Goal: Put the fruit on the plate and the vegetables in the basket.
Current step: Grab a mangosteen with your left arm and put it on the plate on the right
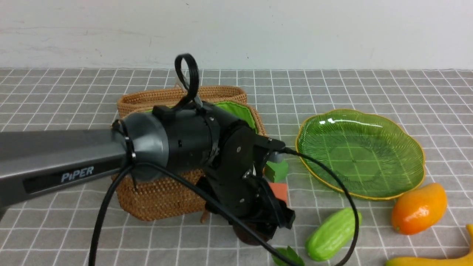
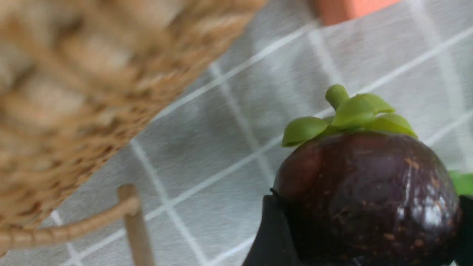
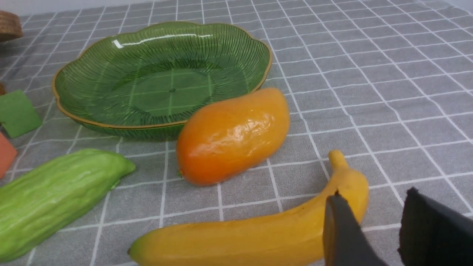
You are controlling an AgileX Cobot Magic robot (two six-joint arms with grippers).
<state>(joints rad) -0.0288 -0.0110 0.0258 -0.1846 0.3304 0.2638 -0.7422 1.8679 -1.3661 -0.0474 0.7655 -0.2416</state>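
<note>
Gray cloth (image 1: 369, 88) with white squares covers the table, and a white wall (image 1: 295, 29) stands behind it. Bare cloth runs behind the basket and the plate, all the way up to the wall.

The big left arm (image 1: 55, 159) comes in from the left side and bends down in front of the basket (image 1: 159, 199). It hides most of the basket's inside. The basket lid stands up at the back, and a bit of green lining shows.

To the right, well apart from the basket, sits the green glass plate (image 1: 406, 173) with its wavy gold edge. The banana (image 3: 240, 236) lies nearest the robot, on the right. The bumpy green cucumber (image 1: 330, 234) lies in front of the plate. The mango (image 1: 418, 208) sits right at the plate's near edge.

The mangosteen (image 2: 362, 177) is by the basket's near right corner, with a strip of cloth between them. The left gripper (image 2: 369, 221) is down around it, one black finger (image 2: 271, 236) right against each side. I cannot tell if they squeeze it.

The right gripper (image 3: 375, 207) hangs over the banana's stem end. Its fingers are apart and hold nothing.

A green cube (image 1: 277, 170) and an orange cube (image 1: 279, 191) sit between basket and plate. A small leafy sprig (image 1: 288, 256) lies by the cucumber's near end.
</note>
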